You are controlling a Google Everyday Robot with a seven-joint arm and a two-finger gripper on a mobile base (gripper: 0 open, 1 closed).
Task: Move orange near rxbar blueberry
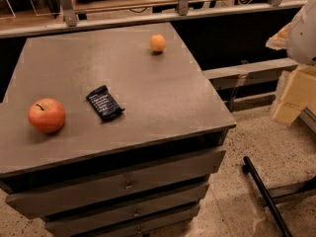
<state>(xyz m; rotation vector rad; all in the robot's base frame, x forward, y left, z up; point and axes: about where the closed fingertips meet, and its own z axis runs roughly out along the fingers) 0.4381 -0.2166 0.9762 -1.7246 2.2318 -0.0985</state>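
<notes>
The orange [157, 43] is small and round and sits near the far right edge of the grey cabinet top [163, 98]. The rxbar blueberry [104, 103] is a flat dark wrapper with white text, lying left of centre near the front. The two are well apart. My gripper [292, 98] shows as cream-coloured parts at the right edge of the view, off the cabinet and above the floor, far from both things. It holds nothing that I can see.
A larger red-orange apple [46, 115] with a stem sits at the front left, beside the bar. The cabinet has drawers [128, 184] below. A metal rail [148, 14] runs behind it. A black pole [264, 194] lies on the speckled floor to the right.
</notes>
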